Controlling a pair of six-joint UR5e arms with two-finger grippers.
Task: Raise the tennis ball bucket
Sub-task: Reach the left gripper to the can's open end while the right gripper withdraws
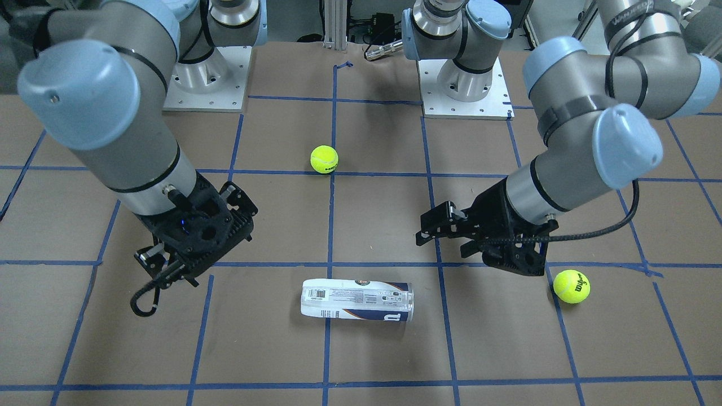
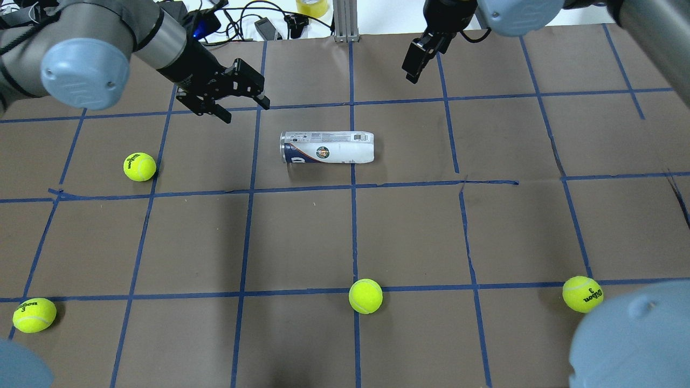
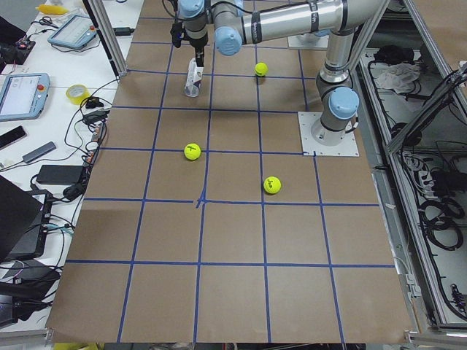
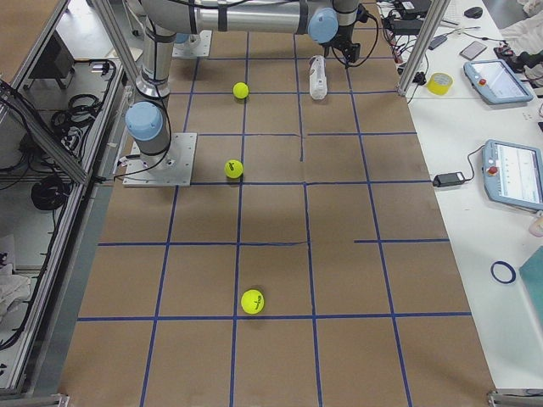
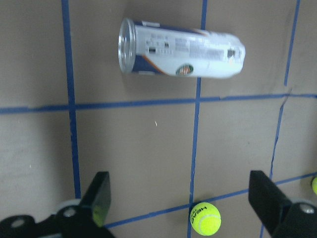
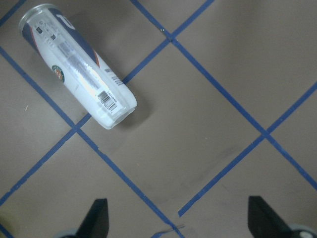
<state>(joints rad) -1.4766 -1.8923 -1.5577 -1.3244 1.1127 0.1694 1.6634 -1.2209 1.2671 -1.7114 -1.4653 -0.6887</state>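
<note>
The tennis ball bucket (image 2: 326, 147) lies on its side on the brown table: a clear can with a white label and a navy band. It also shows in the front view (image 1: 356, 300), the left wrist view (image 5: 181, 48) and the right wrist view (image 6: 79, 69). My left gripper (image 2: 242, 108) hovers open and empty to the bucket's left and a little beyond it; its fingers (image 5: 101, 198) stand wide apart. My right gripper (image 2: 414, 70) hovers open and empty to the bucket's right and further back, with its fingers (image 6: 96, 218) spread.
Several yellow-green tennis balls lie loose: one near the left gripper (image 2: 139, 166), one at the near left (image 2: 34, 314), one near the middle (image 2: 365, 296), one at the near right (image 2: 582, 293). Blue tape lines grid the table. Cables and a tape roll (image 2: 311, 6) lie beyond the far edge.
</note>
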